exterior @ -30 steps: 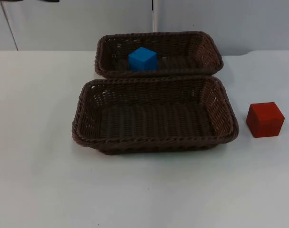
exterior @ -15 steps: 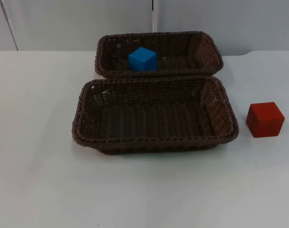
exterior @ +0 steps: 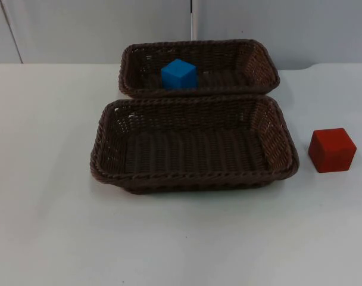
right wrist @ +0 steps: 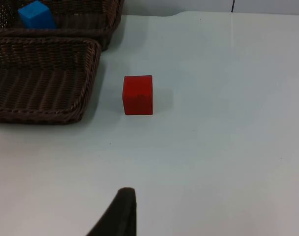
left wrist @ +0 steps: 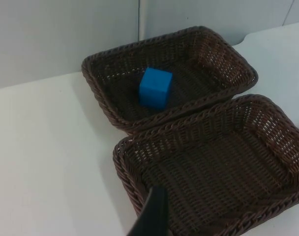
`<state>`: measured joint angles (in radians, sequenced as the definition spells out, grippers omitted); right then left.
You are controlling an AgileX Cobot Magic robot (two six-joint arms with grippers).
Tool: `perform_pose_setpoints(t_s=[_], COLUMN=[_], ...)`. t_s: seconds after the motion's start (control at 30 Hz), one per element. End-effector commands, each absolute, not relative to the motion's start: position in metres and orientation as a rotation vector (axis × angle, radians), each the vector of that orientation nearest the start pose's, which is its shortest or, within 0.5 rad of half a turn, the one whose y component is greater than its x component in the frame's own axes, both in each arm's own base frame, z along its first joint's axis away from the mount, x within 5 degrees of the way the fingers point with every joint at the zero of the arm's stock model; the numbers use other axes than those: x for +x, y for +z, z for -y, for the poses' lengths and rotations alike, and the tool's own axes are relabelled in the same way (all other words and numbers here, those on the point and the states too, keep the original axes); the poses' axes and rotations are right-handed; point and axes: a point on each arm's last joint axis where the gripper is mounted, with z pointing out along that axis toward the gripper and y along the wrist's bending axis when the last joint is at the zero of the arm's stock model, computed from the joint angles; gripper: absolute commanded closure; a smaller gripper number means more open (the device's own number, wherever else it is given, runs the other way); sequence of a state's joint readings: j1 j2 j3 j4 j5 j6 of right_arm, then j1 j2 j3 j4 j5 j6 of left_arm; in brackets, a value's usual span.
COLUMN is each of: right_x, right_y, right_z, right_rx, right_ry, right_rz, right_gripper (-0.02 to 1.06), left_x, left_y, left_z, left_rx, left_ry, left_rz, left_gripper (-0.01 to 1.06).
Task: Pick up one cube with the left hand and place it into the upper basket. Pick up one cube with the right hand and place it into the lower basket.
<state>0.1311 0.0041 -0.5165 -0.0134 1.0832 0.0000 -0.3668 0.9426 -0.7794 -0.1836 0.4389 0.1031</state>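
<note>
— Where are the cubes?
— The small blue cube (exterior: 179, 74) sits inside the upper brown woven basket (exterior: 258, 83), near the table's back edge. The red cube (exterior: 331, 149) sits on the white table (exterior: 44, 226), just beside the lower brown woven basket (exterior: 106, 164), near the right edge.
— Are the pincers open?
— I cannot tell.

No legible text, labels, brands, numbers or signs — on cubes, baskets, tabletop or wall.

Bright, even light; soft shadows.

Top view looks down-forward; both wrist views share the blue cube (exterior: 179, 74)
</note>
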Motion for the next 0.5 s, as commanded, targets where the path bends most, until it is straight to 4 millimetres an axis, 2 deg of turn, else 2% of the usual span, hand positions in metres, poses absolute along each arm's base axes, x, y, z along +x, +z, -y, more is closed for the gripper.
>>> perform_pose_setpoints(t_s=[0.0, 0.47], right_x=[-0.0072, -0.0073], right_y=[0.28, 0.2808], right_z=[0.002, 0.0023], right_rx=[-0.134, -0.126], right_ry=[0.057, 0.057], right_rz=[-2.043, -2.038], right_gripper=[-0.01, -0.01], left_x=[0.179, 0.179], left_y=[0.3326, 0.3326], left_z=[0.077, 0.0771], left_rx=[0.359, 0.356], left_ry=[-0.349, -0.352], left_rz=[-2.06, -2.061], left_gripper=[0.25, 0.25])
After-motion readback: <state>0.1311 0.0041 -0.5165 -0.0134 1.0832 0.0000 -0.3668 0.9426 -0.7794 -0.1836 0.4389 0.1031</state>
